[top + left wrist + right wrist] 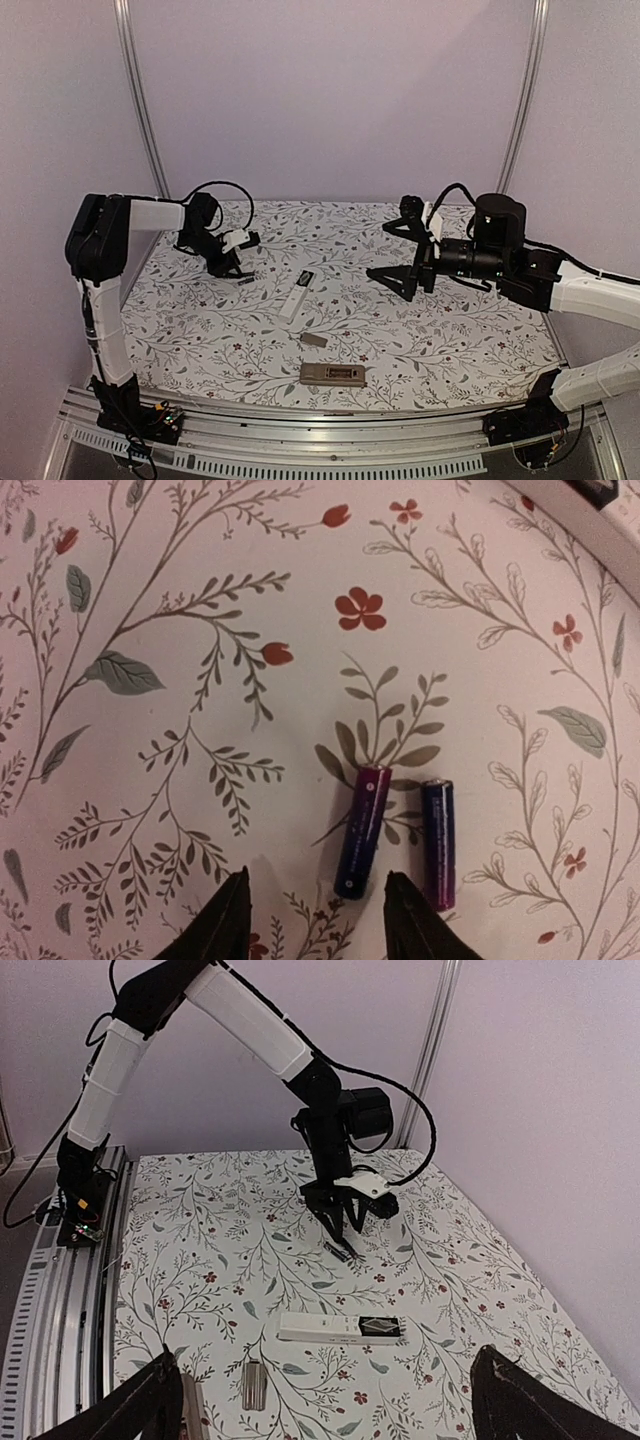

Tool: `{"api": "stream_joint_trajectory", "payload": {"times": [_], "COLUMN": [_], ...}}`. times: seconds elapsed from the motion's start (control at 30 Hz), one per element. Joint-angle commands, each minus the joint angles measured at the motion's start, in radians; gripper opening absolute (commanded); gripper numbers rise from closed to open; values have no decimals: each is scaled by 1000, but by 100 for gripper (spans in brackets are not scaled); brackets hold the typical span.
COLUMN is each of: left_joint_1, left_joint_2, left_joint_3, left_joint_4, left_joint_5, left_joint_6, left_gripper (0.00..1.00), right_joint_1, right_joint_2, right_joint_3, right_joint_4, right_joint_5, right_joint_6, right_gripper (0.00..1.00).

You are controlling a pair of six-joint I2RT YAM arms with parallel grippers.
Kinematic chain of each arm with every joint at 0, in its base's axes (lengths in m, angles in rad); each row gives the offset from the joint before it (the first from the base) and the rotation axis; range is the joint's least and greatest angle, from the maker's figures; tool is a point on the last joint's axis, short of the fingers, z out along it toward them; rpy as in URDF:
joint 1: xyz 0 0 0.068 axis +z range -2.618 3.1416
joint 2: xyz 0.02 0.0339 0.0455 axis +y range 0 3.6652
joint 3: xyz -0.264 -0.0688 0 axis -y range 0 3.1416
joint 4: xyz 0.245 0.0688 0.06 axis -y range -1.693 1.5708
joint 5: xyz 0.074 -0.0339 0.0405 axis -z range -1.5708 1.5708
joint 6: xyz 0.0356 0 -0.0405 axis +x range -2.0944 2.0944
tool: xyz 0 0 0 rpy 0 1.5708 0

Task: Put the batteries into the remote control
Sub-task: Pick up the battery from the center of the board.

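Note:
Two slim black-and-red batteries [362, 830] [438, 842] lie side by side on the floral table; they show as a dark speck in the top view [246, 277]. My left gripper [318, 920] is open and hangs low just over them, with the left battery's near end between its fingertips. A grey-brown remote [332, 375] lies near the front edge, with a small grey cover [314, 340] just behind it. My right gripper [385, 250] is open wide and empty, held above the table right of centre.
A slim white remote with a black end [296, 295] lies mid-table, between the batteries and the grey remote; it also shows in the right wrist view [342, 1329]. Purple walls enclose the table on three sides. A metal rail [330, 440] runs along the front.

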Motion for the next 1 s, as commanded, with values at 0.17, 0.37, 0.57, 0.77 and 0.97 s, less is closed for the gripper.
{"api": "stream_joint_trajectory", "payload": {"times": [0.17, 0.37, 0.57, 0.77, 0.97], "left_joint_1": [-35, -54, -62, -63, -56], "left_joint_2": [58, 95, 110, 109, 82], "left_joint_3": [29, 42, 47, 45, 74], "left_joint_4": [7, 3, -3, -5, 27], "left_joint_5": [-18, -39, -53, -77, -79], "left_joint_6": [-30, -37, -42, -52, -116], "left_gripper": [45, 41, 22, 0, 0], "right_joint_1": [-15, -17, -18, -21, -23], "right_joint_2": [-20, -26, -36, -39, -46], "right_joint_3": [-15, -16, -15, -12, -12], "right_joint_4": [-1, -10, -18, -23, -27], "right_joint_5": [-4, 4, 10, 14, 22], "right_joint_6": [-3, -2, -6, -8, 2], "right_gripper": [99, 99, 99, 99, 99]}}
